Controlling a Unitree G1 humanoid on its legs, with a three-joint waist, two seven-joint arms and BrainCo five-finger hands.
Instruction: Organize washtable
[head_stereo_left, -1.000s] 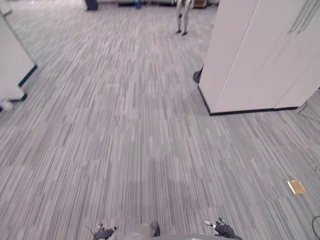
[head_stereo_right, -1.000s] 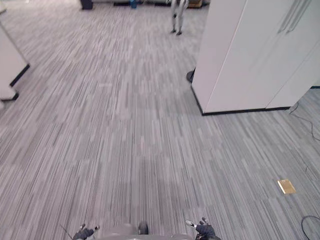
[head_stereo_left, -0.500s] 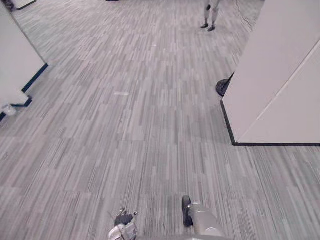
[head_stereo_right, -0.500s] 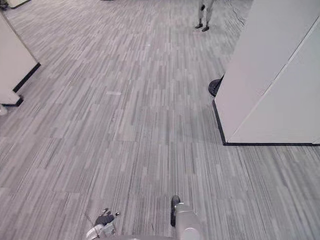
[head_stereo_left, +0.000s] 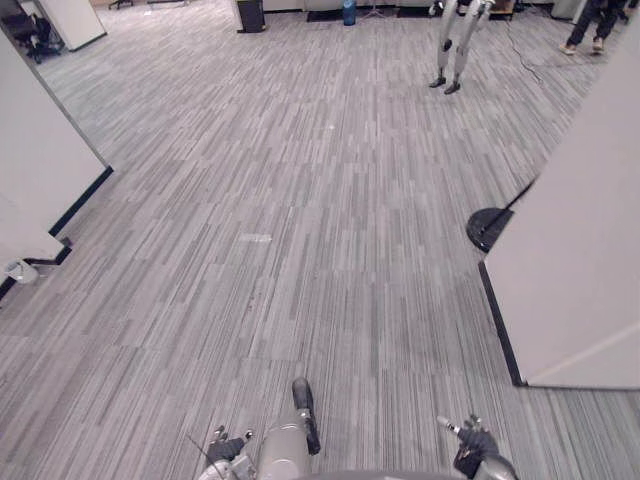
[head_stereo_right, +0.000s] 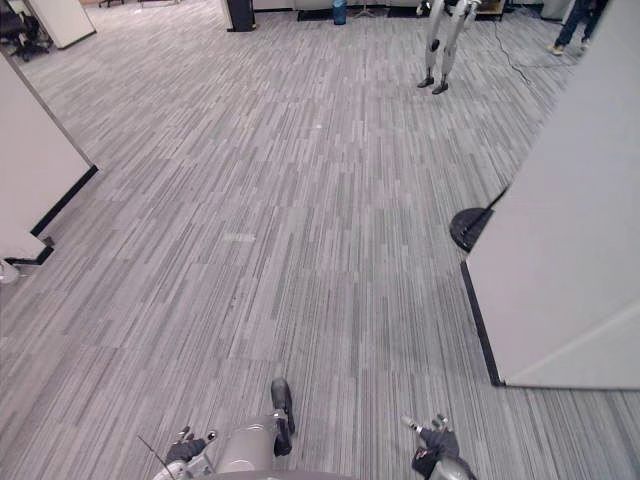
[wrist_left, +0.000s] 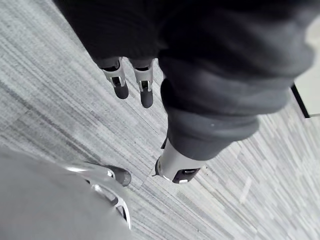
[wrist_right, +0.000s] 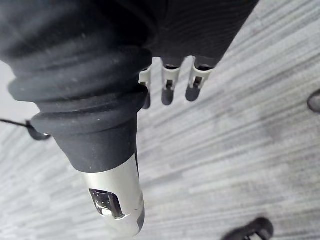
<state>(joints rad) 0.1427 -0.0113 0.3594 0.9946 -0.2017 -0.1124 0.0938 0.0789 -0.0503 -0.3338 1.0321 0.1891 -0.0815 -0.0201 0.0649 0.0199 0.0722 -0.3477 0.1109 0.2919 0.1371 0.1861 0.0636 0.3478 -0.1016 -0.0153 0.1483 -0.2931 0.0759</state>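
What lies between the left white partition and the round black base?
Grey carpet, bare but for a small pale scrap, as the left eye view shows.

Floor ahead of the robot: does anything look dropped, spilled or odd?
Nothing spilled or damaged. A small pale scrap lies alone on the grey carpet, and a small whitish object sits at the foot of the white partition on the left.

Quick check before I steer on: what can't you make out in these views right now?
- Left eye view: white partition runs off the right edge; anything behind it is hidden.
- Black round base, partly covered by the partition; what it carries is unclear.
- Silver legs far ahead, cut off by the top edge.
- Small pale object by the left wall, too small to identify.
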